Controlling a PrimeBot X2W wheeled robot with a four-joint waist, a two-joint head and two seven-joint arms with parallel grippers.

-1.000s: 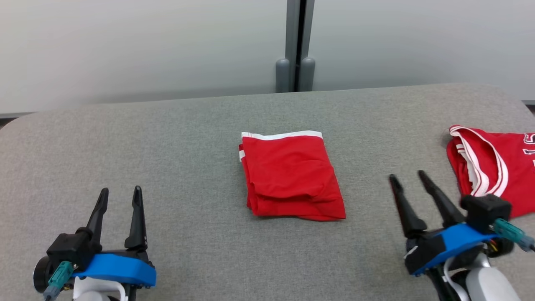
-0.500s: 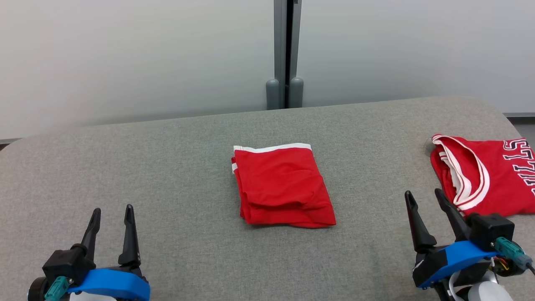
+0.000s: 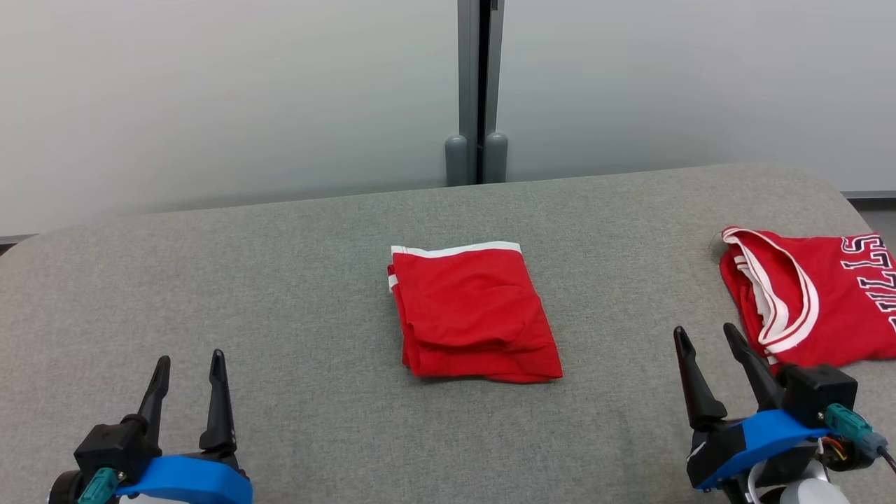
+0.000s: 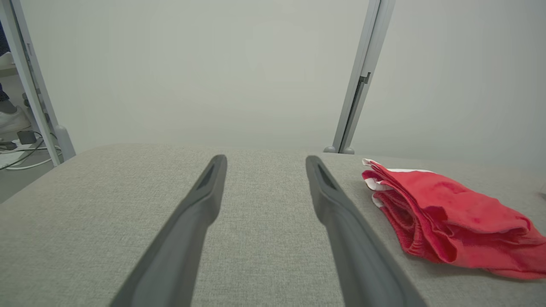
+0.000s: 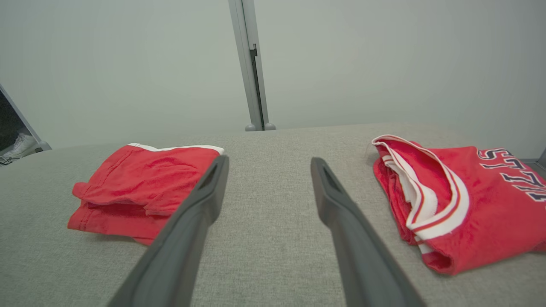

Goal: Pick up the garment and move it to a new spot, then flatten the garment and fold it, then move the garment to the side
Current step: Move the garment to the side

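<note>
Folded red garment [image 3: 476, 311] is laid centre on the grey table [image 3: 280, 266]; left gripper [image 3: 190, 358] is seen at its 8 o'clock, jaws spread, nothing held; right gripper [image 3: 703, 329] is seen at 4 o'clock, likewise spread and empty; a red jersey [image 3: 812, 301] is spotted at 3 o'clock.

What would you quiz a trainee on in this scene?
1. True or false: the left gripper holds the shorts.
2. Which lies nearest the right gripper? A) shorts B) jersey C) a towel
3. Fill in: both grippers' jaws stand ____.
Key: 1 false; 2 B; 3 open.
</note>
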